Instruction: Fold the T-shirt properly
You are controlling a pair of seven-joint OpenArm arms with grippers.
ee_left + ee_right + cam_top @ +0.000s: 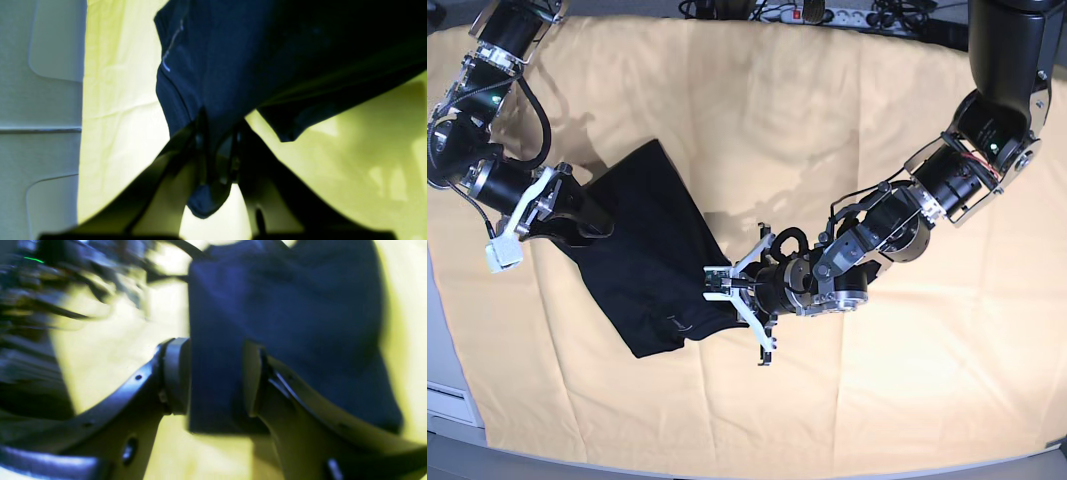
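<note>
Right wrist view smeared by motion blur; dark cables and machinery at top left (50, 280) unreadable. Plain black cotton T-shirt (253, 60) cut off by left wrist view's top and right edges. Small grey printed mark (171, 45) too blurred to read.

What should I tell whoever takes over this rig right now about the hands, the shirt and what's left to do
Left hand: shut on a bunched edge of the T-shirt, near the hem with the small grey mark.
Right hand: fingers part open above the shirt; the view is blurred, but there is no grip yet.
The shirt is held by the left hand only, over the yellow cloth, stretched diagonally and partly doubled over.
Done: one end picked up.
Left: pick up the other end, finish the fold, lay it flat, release both hands.
</note>
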